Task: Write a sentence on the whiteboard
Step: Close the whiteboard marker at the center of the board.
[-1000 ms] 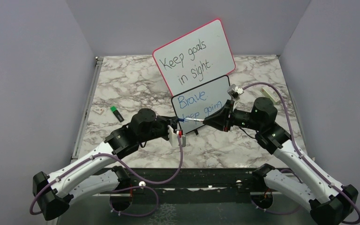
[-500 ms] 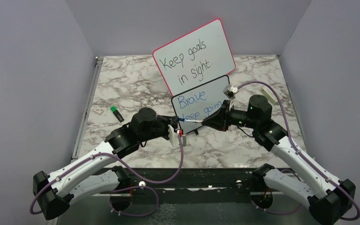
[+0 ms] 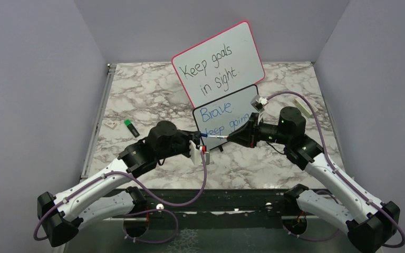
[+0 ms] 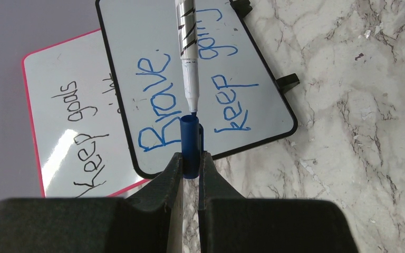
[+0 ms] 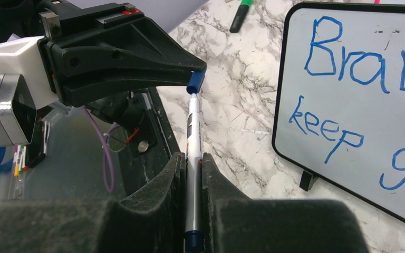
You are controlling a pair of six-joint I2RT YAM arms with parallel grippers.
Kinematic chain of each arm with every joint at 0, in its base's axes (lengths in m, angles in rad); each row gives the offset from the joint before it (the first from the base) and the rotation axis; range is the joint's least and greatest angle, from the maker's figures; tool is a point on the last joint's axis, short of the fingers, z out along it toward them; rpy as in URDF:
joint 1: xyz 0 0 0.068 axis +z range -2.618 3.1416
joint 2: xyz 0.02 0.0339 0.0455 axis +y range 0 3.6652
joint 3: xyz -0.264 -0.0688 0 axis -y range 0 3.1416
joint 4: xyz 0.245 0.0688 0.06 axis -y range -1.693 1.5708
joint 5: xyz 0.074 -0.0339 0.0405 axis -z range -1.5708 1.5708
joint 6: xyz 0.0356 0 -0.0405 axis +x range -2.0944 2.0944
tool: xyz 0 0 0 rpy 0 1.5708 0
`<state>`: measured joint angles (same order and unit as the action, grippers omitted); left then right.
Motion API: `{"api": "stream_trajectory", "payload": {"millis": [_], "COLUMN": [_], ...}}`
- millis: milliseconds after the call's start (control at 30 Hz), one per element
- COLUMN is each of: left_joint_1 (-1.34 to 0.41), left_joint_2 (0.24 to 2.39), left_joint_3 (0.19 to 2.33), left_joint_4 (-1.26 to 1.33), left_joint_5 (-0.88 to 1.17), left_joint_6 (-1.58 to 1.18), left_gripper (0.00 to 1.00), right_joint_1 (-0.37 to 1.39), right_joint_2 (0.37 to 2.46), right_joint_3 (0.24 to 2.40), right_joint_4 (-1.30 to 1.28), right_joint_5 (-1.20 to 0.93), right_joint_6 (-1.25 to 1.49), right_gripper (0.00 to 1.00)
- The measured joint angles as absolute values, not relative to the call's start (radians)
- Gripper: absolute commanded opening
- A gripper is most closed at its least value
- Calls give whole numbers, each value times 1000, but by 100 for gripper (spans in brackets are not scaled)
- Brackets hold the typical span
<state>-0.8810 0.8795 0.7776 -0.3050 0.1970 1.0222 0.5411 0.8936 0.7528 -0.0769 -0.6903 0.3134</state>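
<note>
Against a second ago: right arm's forearm and wrist have swung slightly left; left arm unchanged, boards unmoved.

Left gripper (image 4: 190, 158) is clamped on the blue cap (image 4: 189, 139). Right gripper (image 5: 192, 158) is clamped on the marker (image 5: 192, 174), with its tip right at the cap's mouth.

The whiteboard (image 3: 245, 97) stands mid-table on the marble table (image 3: 147, 89), propped in front of the pink-framed board (image 3: 219, 63), just beyond both grippers. Thin black frame, rounded corners. The sentence (image 5: 348, 58) is in blue: "Brave." above, "keep going" below.

Top view: my grippers cover the bottom of the lower line. It also shows a green marker (image 3: 131, 127) lying off to the left. Left wrist view gives both lines whole, plus two small black feet. Right wrist view cuts the words off at its right edge, but shows the marker's blue end behind my fingers
</note>
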Motion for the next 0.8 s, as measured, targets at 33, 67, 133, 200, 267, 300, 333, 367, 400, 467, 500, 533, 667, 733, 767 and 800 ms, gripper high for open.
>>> {"api": "stream_trajectory", "payload": {"millis": [33, 67, 133, 200, 267, 300, 333, 367, 400, 467, 500, 533, 667, 733, 767, 800], "left_joint_1": [-882, -884, -885, -886, -886, -886, -886, -886, -887, -889, -891, -892, -892, -892, -892, -893], "left_joint_2": [881, 883, 889, 893, 895, 896, 896, 897, 899, 902, 903, 904, 912, 923, 928, 937], "left_joint_3": [780, 786, 796, 805, 811, 812, 812, 813, 813, 815, 817, 821, 831, 842, 847, 857], "left_joint_4": [-310, -317, -326, -335, -339, -339, -340, -340, -341, -342, -345, -347, -354, -366, -370, -381], "left_joint_5": [197, 197, 197, 197, 197, 197, 197, 197, 197, 197, 197, 197, 197, 197, 197, 197], "left_joint_6": [1022, 1022, 1022, 1022, 1022, 1022, 1022, 1022, 1022, 1022, 1022, 1022, 1017, 1010, 1007, 1003], "left_gripper": [0, 0, 0, 0, 0, 0, 0, 0, 0, 0, 0, 0, 0, 0, 0, 0], "right_joint_1": [541, 541, 541, 541, 541, 541, 541, 541, 541, 541, 541, 541, 541, 541, 541, 541], "right_joint_2": [894, 894, 895, 898, 899, 899, 900, 902, 903, 907, 909, 910, 915, 920, 922, 926], "right_joint_3": [753, 753, 757, 764, 769, 769, 769, 769, 769, 769, 769, 769, 771, 772, 772, 773], "right_joint_4": [-77, -77, -78, -78, -76, -77, -77, -77, -77, -77, -77, -77, -77, -77, -77, -78], "right_joint_5": [-690, -690, -690, -690, -690, -690, -690, -690, -690, -690, -690, -690, -690, -690, -690, -690], "right_joint_6": [313, 313, 313, 313, 313, 313, 313, 313, 313, 313, 313, 313, 313, 313, 313, 312], "right_gripper": [1, 1, 1, 1, 1, 1, 1, 1, 1, 1, 1, 1, 1, 1, 1, 1]}}
